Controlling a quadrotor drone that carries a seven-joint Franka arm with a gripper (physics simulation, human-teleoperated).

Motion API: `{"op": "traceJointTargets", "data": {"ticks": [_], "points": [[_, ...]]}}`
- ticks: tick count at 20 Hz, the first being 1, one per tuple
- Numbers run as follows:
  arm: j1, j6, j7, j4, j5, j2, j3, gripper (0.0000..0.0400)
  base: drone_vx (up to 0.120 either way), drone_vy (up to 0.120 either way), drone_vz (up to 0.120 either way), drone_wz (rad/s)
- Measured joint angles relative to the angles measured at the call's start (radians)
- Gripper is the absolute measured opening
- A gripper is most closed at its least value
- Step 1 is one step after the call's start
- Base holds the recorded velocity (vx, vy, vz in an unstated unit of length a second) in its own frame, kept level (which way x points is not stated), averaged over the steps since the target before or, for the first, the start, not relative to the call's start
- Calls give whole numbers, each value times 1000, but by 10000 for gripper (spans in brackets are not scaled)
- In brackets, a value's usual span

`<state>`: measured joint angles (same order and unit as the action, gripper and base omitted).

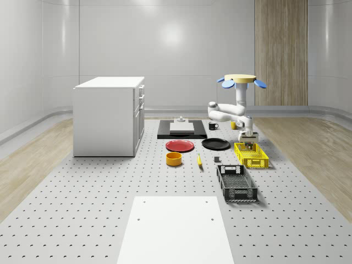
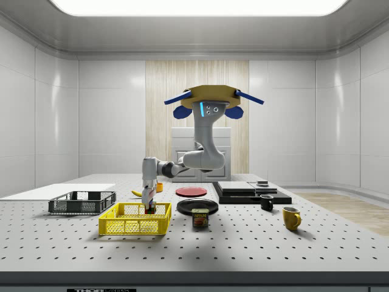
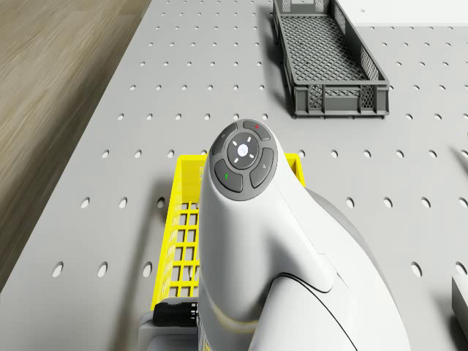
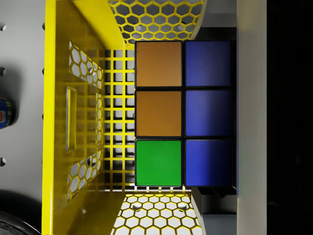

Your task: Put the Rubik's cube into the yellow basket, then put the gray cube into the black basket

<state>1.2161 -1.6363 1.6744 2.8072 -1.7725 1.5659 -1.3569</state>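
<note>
The drone hovers over the right side of the table, beside the yellow basket. Its arm reaches down, and the gripper sits low inside the yellow basket, shut on the Rubik's cube. In the wrist view the cube shows orange, green and blue tiles just above the basket's mesh floor. The black basket lies in front of the yellow one, toward the table's near edge. A small gray cube rests on the table between the banana and the yellow basket.
A white cabinet stands at the whole-scene view's left. A red plate, black plate, orange bowl, banana and small can lie mid-table. Two mugs stand near the board. A white sheet lies in front.
</note>
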Motion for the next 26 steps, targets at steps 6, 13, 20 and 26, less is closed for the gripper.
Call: {"op": "traceJointTargets", "data": {"ticks": [6, 13, 20, 26], "points": [[4, -11, 1, -5, -21, 2, 23, 325, 0, 0, 0, 0], [18, -40, 2, -25, -91, 2, 99, 325, 0, 0, 0, 0], [29, -57, 3, -42, -140, -5, 151, 336, 0, 0, 0, 0], [22, -45, 1, -35, -125, -8, 132, 386, 0, 0, 0, 0]]}}
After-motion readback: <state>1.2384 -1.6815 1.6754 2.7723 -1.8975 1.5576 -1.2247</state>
